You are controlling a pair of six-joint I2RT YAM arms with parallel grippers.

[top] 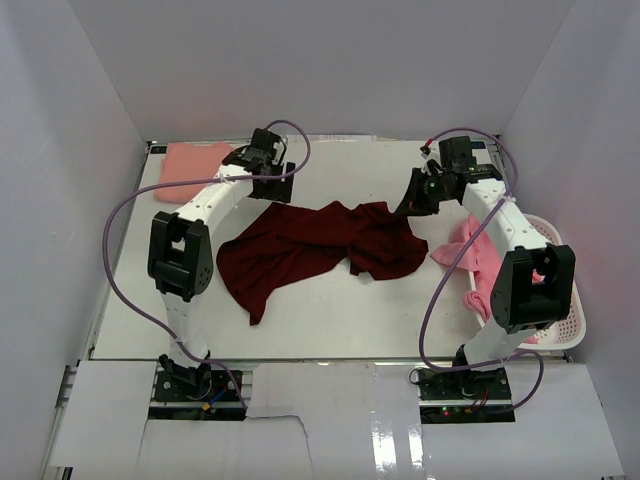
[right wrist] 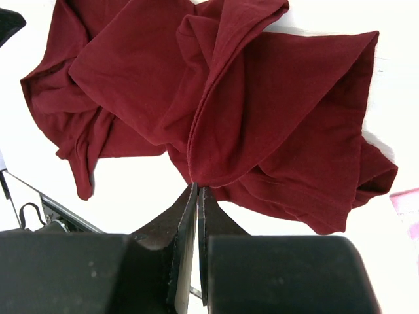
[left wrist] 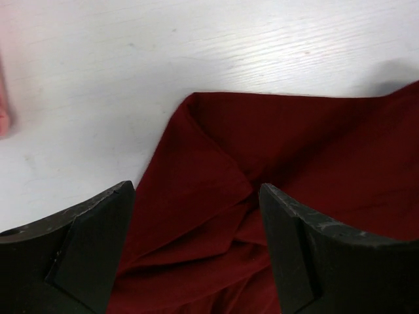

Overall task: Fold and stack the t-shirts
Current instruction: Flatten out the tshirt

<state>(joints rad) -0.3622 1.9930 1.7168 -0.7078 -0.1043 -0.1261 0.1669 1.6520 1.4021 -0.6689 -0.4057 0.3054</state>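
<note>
A dark maroon t-shirt (top: 320, 250) lies crumpled in the middle of the table (top: 330, 320). My left gripper (top: 270, 182) hovers over its far left corner, open; in the left wrist view the two fingers (left wrist: 85, 248) stand wide on either side of the maroon folds (left wrist: 216, 157) without pinching them. My right gripper (top: 410, 205) is shut on the shirt's far right edge, and the right wrist view shows the cloth (right wrist: 262, 98) bunched at the closed tips (right wrist: 198, 186). A folded salmon t-shirt (top: 195, 158) lies at the back left. Brighter pink t-shirts (top: 478, 255) spill from the basket.
A white mesh basket (top: 565, 330) stands at the right edge beside the right arm. White walls close in the table on three sides. Purple cables loop from both arms. A strip of salmon cloth (left wrist: 3, 111) shows at the left wrist view's edge.
</note>
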